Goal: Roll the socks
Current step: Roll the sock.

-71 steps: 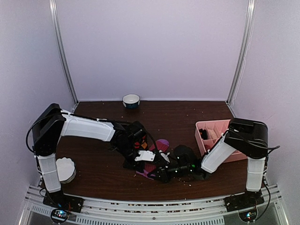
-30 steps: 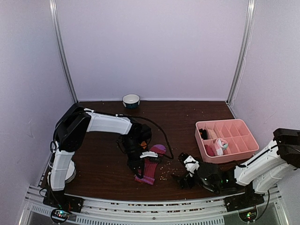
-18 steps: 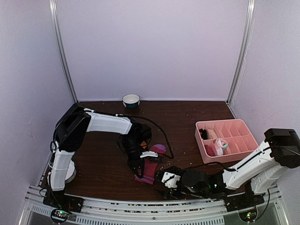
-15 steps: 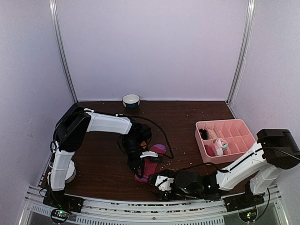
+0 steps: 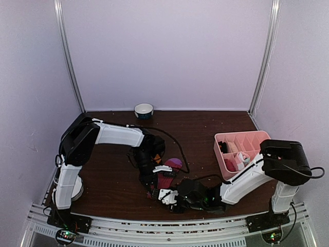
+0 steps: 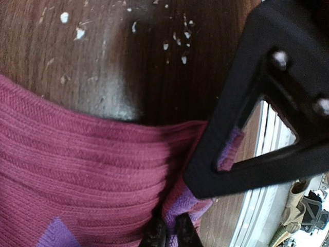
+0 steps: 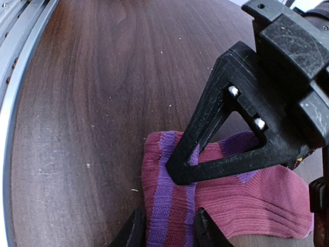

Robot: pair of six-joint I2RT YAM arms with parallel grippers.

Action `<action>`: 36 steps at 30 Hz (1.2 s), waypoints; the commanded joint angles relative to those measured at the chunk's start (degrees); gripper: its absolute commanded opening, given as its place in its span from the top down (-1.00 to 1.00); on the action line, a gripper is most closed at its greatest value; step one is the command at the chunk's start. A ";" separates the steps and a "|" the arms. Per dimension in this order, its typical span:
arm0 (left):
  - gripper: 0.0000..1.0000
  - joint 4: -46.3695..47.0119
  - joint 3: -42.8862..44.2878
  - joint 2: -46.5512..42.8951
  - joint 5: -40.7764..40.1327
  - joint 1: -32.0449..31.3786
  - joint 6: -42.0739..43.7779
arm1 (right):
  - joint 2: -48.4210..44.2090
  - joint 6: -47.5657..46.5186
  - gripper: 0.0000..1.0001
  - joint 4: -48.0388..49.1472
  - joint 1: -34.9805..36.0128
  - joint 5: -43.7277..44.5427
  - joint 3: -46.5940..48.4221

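A magenta sock point(image 5: 168, 178) with purple stripes lies flat on the brown table near its front edge. In the left wrist view my left gripper point(image 6: 167, 235) is shut, pinching a purple fold at the end of the sock point(image 6: 77, 170). In the top view the left gripper point(image 5: 154, 187) reaches down onto that end. My right gripper point(image 7: 168, 229) stands open, its two fingers astride the striped end of the sock point(image 7: 247, 206), which lies unbunched between them. It comes in low from the right point(image 5: 159, 196). The two grippers nearly touch.
A pink divided tray point(image 5: 257, 138) stands at the right and holds a pale pink-and-white bundle point(image 5: 239, 160). A small bowl point(image 5: 144, 109) sits at the back wall. A white round object point(image 5: 76, 189) lies by the left arm's base. The metal rail point(image 7: 15, 77) runs along the front edge.
My right arm has swept left along the front edge to the sock's end, and its jaws have narrowed. The left gripper has kept its hold in place.
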 commanded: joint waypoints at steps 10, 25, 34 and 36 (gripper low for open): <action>-0.17 10.80 -7.00 -11.21 -2.20 4.68 1.50 | 3.80 14.52 1.00 -7.38 -7.22 -14.70 1.38; -0.14 25.49 -23.05 -24.34 -5.82 -0.55 13.99 | 11.67 46.71 1.00 2.13 -19.49 -40.10 -1.12; 0.00 30.82 -22.31 -22.14 -12.92 -2.51 14.01 | 15.50 57.90 1.00 -4.18 -22.42 -44.86 1.26; 0.06 31.10 -21.78 -21.05 -13.65 -2.83 13.88 | 15.52 59.43 1.00 -4.61 -22.39 -45.01 1.36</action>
